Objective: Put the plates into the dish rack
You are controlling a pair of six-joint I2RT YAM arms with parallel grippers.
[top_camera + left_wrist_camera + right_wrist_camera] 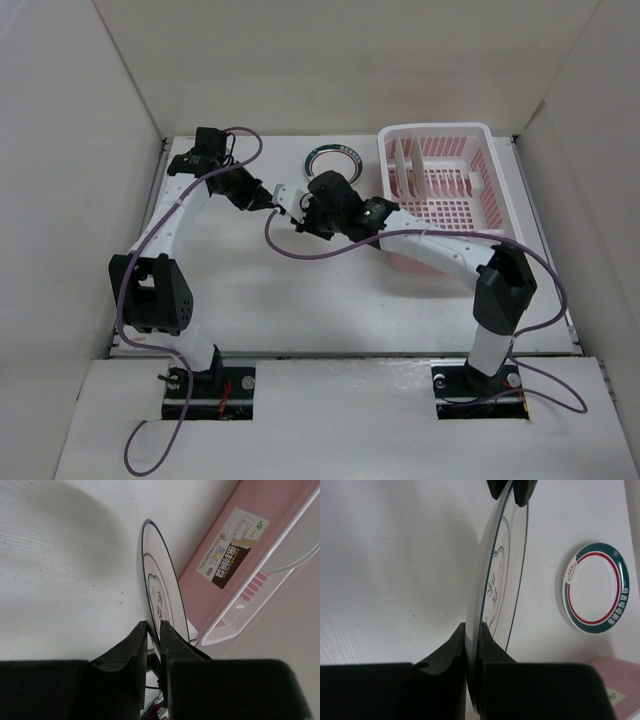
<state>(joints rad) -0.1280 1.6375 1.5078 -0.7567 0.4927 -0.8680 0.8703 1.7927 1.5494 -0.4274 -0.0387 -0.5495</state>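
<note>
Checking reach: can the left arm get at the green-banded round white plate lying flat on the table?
Probably not yet: the left gripper is shut on the dark-ringed white plate, which the right gripper also clamps. The green-banded plate lies uncovered.

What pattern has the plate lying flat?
Small round white plate: green band, thin red ring; right wrist view.

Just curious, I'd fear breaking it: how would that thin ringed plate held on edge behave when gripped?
Probably stiff: the ringed plate looks flat though pinched only at opposite rims by the left gripper and right gripper. Its glossy face looks slippery, so it might pivot. Thin-edged, it could chip if dropped on the table.
</note>
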